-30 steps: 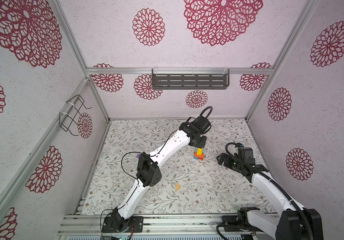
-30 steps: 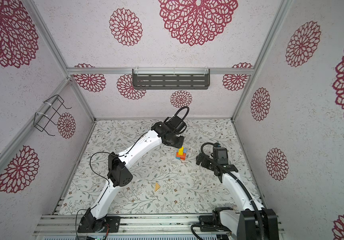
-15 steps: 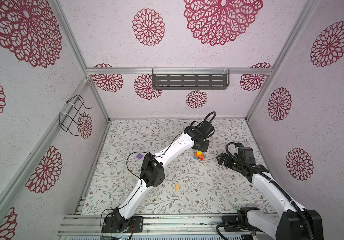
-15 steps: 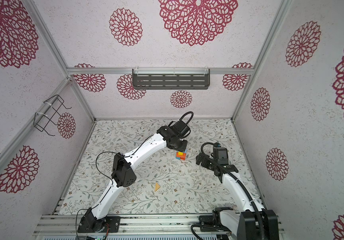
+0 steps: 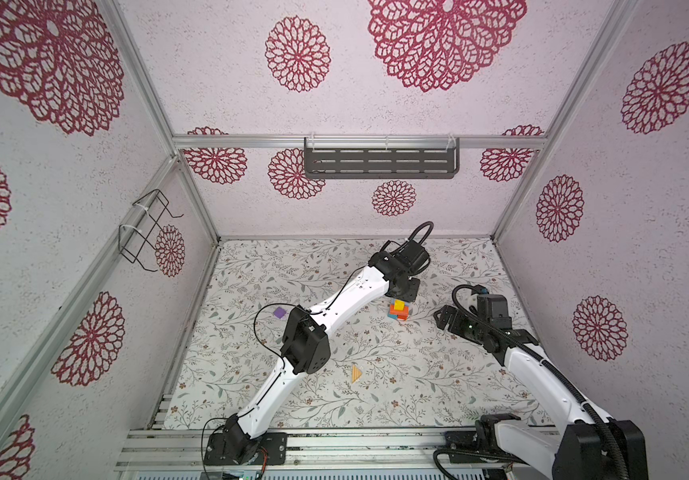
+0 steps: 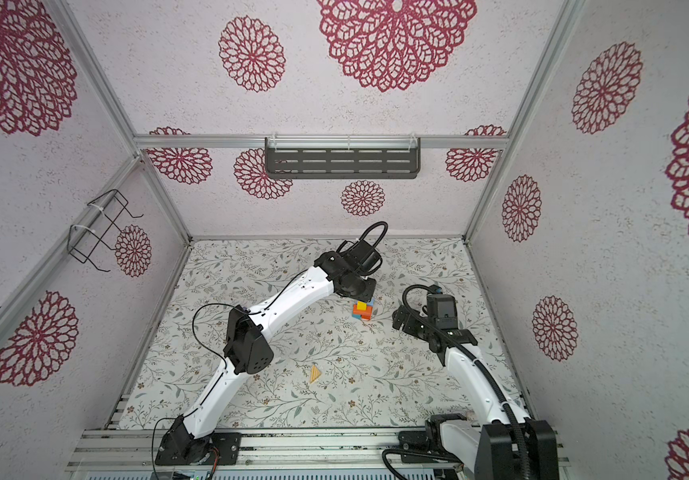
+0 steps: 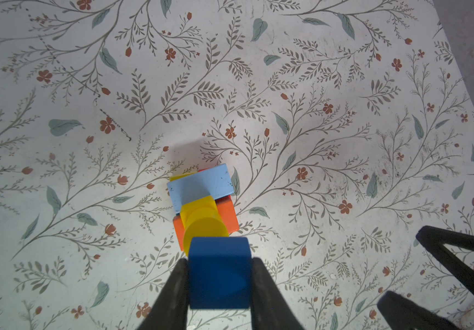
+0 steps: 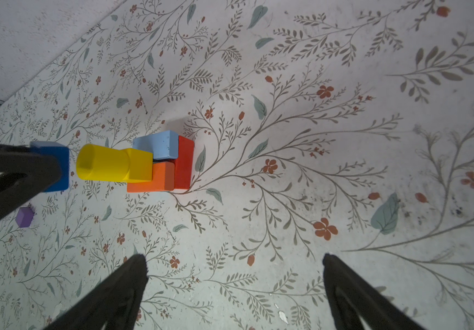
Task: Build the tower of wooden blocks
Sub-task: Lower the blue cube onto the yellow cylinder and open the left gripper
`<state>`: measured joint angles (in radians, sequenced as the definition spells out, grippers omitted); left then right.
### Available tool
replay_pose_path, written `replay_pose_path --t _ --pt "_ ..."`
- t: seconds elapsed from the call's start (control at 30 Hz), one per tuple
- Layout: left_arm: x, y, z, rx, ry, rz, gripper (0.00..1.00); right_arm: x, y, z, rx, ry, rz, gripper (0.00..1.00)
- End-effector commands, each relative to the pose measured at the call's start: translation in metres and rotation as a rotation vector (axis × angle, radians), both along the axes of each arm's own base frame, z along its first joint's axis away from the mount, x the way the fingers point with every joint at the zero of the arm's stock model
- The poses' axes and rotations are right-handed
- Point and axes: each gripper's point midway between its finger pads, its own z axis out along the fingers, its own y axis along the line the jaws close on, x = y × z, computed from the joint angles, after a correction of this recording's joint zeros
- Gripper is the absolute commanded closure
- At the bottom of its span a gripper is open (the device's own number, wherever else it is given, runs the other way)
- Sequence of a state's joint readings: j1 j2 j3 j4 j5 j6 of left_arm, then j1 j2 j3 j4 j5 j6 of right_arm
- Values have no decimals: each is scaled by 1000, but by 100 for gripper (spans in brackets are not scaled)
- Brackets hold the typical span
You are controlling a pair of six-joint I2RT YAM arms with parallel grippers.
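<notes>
pale walls with crimson rosettes, floral floor, dark slotted shelf, wire rack

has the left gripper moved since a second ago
Yes. In a top view the left gripper has shifted right and toward the tower, now over its top, gripping the blue block.

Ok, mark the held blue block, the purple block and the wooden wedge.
blue block (image 7: 219, 274), left wrist view, its camera-facing side.
purple block (image 5: 279, 312), in a top view, top face.
wooden wedge (image 5: 356, 373), in a top view, middle.
</notes>
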<state>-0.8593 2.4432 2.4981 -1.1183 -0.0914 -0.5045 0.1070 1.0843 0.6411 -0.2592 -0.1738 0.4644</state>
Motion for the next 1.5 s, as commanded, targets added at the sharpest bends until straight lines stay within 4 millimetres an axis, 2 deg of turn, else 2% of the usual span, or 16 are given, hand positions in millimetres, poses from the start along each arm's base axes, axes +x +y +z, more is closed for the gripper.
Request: replay_pose_path --t 0.0,0.57,1.03,1.47 --pt "10 -3 -3 -7 -22 4 66 1 0 6 14 -26 0 1" --pt "14 1 -13 3 -8 12 66 2 0 3 12 -28 1 1" --pt "16 0 -14 -9 -6 13 64 2 0 1 11 -26 2 1" --pt "16 -3 -13 -19 -4 9 53 1 0 1 9 -27 2 1"
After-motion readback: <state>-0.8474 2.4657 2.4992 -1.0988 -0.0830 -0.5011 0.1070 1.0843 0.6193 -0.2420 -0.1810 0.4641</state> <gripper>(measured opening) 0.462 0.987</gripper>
